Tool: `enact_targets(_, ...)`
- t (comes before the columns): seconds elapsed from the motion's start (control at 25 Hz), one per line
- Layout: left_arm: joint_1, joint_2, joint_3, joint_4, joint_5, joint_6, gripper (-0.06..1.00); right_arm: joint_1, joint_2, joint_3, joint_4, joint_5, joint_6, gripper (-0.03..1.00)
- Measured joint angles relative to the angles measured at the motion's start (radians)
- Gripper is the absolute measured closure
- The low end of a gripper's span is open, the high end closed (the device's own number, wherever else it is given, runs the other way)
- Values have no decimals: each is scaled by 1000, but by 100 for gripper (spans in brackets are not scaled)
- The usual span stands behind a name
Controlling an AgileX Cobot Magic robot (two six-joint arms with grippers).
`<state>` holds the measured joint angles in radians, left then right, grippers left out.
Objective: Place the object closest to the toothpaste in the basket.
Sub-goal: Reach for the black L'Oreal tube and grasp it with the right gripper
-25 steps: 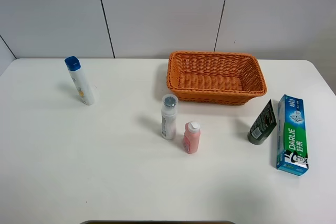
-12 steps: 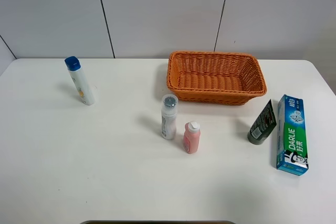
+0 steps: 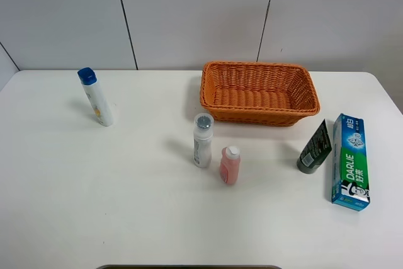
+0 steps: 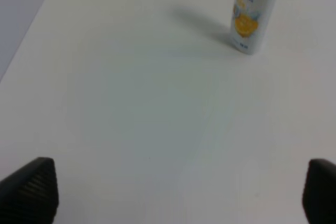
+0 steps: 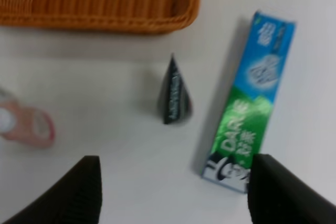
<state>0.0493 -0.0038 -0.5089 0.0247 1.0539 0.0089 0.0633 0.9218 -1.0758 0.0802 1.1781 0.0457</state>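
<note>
The green and blue Darlie toothpaste box (image 3: 350, 162) lies flat at the table's right edge. A dark green tube (image 3: 314, 148) stands on its cap just left of it, the nearest object to it. The orange wicker basket (image 3: 204, 89) stands behind, empty. Neither gripper shows in the exterior high view. In the right wrist view my right gripper (image 5: 176, 192) is open and empty, above the table, with the tube (image 5: 175, 94), the toothpaste box (image 5: 249, 100) and the basket (image 5: 105, 22) ahead of it. My left gripper (image 4: 176, 192) is open and empty.
A white bottle with a grey cap (image 3: 202, 140) and a small pink bottle (image 3: 229, 165) stand mid-table, left of the tube. A white bottle with a blue cap (image 3: 96, 97) stands at the far left; it also shows in the left wrist view (image 4: 254, 11).
</note>
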Motion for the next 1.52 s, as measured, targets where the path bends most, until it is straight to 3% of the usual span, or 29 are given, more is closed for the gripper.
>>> enact_targets(0.16,0,0,0,0,0,0,0,0,291,-99,74,27,0,31)
enact_targets(0.36,0,0,0,0,0,0,0,0,520,-109,81,31,0,21)
enact_targets(0.8,0,0,0,0,0,0,0,0,654,-111,9,11,40,20)
enact_targets(1.0,0,0,0,0,0,0,0,0,654,-23,-1,-108,45,20)
enact_targets(1.28,0,0,0,0,0,0,0,0,655,138,-1,-343,31,20)
enact_targets(1.52,0,0,0,0,0,0,0,0,677,164,0,-464,25,20)
